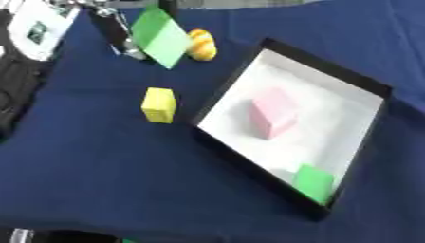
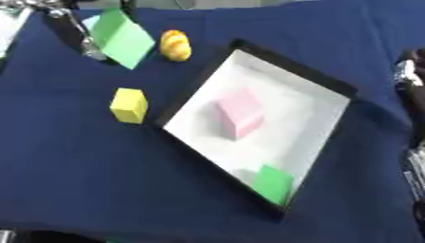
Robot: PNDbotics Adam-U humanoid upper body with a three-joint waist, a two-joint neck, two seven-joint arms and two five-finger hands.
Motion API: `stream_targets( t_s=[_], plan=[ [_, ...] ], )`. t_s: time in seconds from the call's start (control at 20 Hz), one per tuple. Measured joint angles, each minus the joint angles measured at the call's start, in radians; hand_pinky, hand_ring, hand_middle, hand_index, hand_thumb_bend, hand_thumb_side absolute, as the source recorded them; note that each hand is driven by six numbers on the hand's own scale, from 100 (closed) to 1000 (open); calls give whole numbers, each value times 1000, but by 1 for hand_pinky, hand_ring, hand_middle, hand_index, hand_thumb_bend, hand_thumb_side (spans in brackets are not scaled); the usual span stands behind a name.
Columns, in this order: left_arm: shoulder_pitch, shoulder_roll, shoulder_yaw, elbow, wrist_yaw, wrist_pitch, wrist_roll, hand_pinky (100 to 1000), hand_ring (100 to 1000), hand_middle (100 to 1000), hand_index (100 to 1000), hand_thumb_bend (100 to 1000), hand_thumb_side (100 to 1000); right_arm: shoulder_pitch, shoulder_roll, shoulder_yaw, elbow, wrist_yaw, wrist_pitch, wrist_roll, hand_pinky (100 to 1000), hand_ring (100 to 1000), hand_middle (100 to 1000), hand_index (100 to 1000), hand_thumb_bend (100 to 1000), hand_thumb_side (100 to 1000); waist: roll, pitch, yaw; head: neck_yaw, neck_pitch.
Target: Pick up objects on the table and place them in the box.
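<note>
A big green block (image 1: pixel 162 37) hangs tilted over the far left of the blue table, with my left hand (image 1: pixel 119 32) curled on it from the left and from above. Just right of it lies a yellow-orange rounded object (image 1: pixel 202 44). A yellow block (image 1: pixel 159 105) stands on the cloth left of the box. The black box with a white inside (image 1: pixel 348 102) sits askew at the right and holds a pink block (image 1: pixel 274 113) and a small green block (image 1: pixel 314 183). A dark part of my right hand (image 2: pixel 412 78) shows at the right edge.
A white panel with a dark label (image 1: pixel 37 28) lies at the far left corner, and a black arm part (image 1: pixel 15 88) runs along the left edge. Blue tablecloth (image 1: pixel 108 175) covers the near left area.
</note>
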Motion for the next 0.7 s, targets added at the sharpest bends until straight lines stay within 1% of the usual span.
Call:
stream_targets(
  t_s=[0.15, 0.3, 0.45, 0.7],
  plan=[
    [-19, -76, 0, 48, -97, -32, 49, 643, 580, 519, 547, 644, 100, -10, 0, -9, -10, 0, 3, -6, 787, 786, 731, 800, 180, 407, 0, -3, -10, 6, 6],
    [-26, -128, -3, 85, -178, -58, 113, 642, 578, 518, 545, 643, 100, -20, -1, -20, -20, 0, 7, -8, 788, 785, 731, 800, 179, 401, 0, -6, -15, 13, 7],
    [-32, -164, -10, 114, -229, -80, 160, 643, 579, 518, 546, 645, 100, -30, -2, -31, -30, 0, 11, -7, 788, 785, 730, 801, 175, 403, 0, -6, -19, 17, 8],
    [-40, -197, -18, 133, -275, -96, 196, 644, 579, 517, 546, 645, 100, -37, -2, -36, -31, 1, 21, 4, 789, 785, 730, 801, 175, 403, 0, -7, -30, 25, 8]
  ],
)
